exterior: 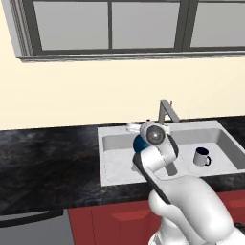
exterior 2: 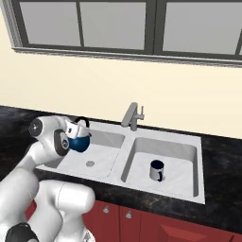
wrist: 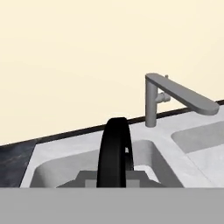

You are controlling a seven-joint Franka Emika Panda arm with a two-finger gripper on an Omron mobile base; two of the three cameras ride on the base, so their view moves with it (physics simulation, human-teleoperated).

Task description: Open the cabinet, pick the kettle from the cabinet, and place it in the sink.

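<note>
The small dark blue kettle (exterior 2: 80,142) hangs by its black arched handle (wrist: 114,151) over the left basin of the light grey sink (exterior 2: 200,166). My gripper (exterior 2: 75,126) is shut on that handle, with the kettle body below it. In the left base view a sliver of the blue kettle (exterior: 139,143) shows behind my wrist, over the sink (exterior: 102,143). The hand view looks past the handle into the left basin (wrist: 52,168). The cabinet is in view.
A pale mug (exterior 2: 157,170) stands in the right basin. The grey faucet (exterior 2: 132,116) rises at the back between the basins, close to the right of the kettle. Black counter (exterior: 48,158) runs along both sides, with low red cabinets (exterior 2: 142,222) below.
</note>
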